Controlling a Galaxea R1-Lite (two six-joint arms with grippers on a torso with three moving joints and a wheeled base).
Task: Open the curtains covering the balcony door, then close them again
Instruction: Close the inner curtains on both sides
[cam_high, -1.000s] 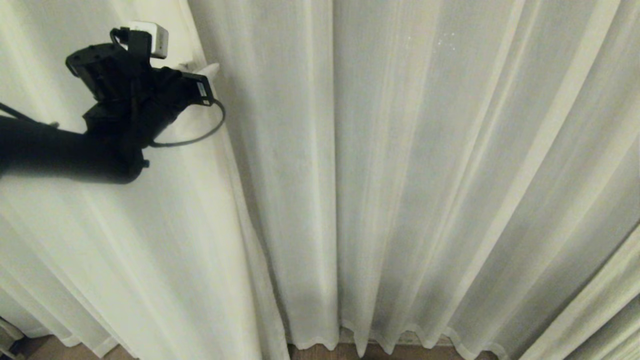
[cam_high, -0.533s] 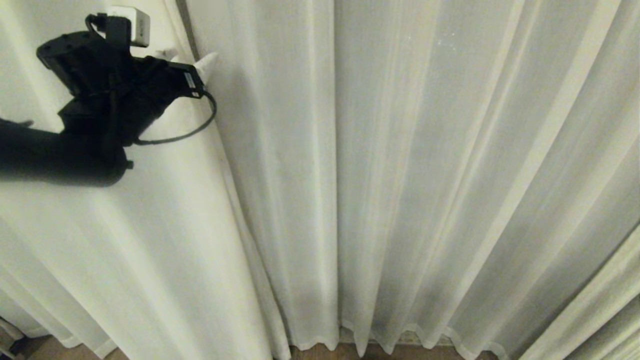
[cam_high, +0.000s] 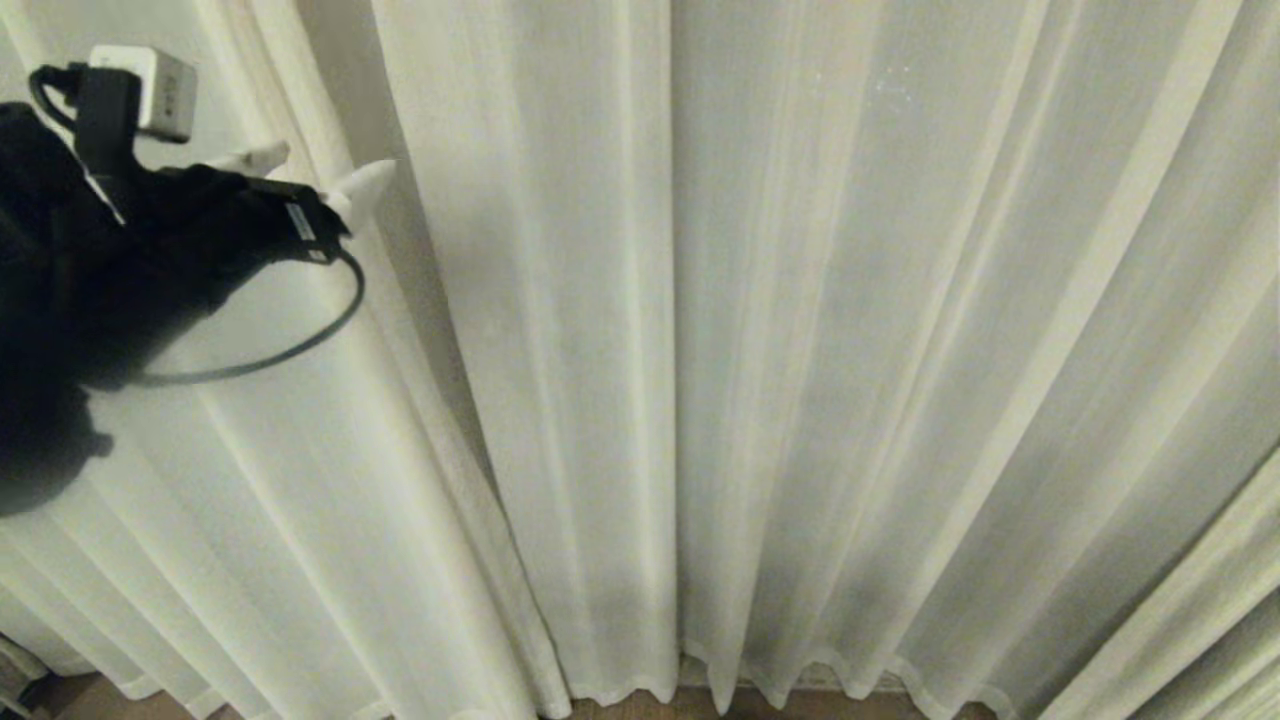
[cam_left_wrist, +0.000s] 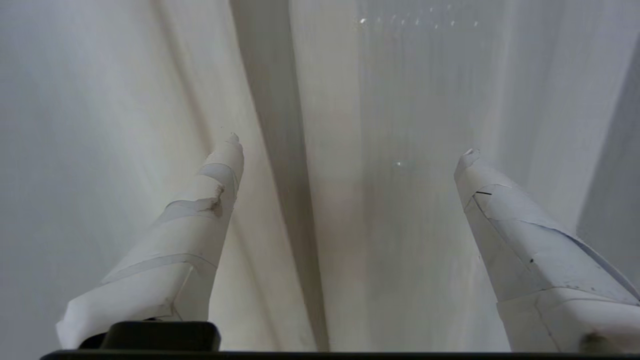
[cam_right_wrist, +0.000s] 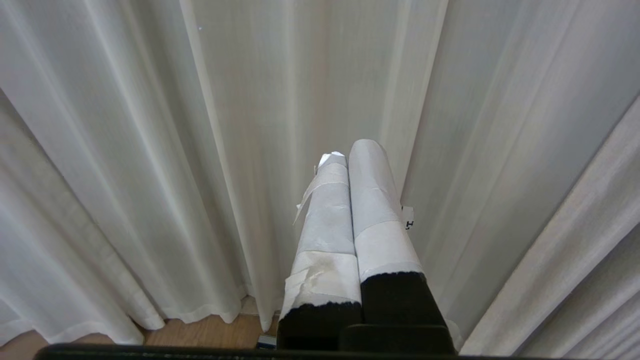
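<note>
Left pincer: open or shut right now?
Open. In the left wrist view the left pincer has its two taped fingers spread wide, with the curtains beyond them and nothing pinched between.

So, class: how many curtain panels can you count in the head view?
2. One curtain panel hangs on the left, beside the open left gripper; the other panel fills the middle and right. Their edges meet with no gap showing, and more fabric may lie outside the picture.

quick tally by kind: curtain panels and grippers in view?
Curtain panels: 2, left panel, right panel
Grippers: 2, left gripper open in front of the panels' meeting edge, right gripper shut
Total: 4
</note>
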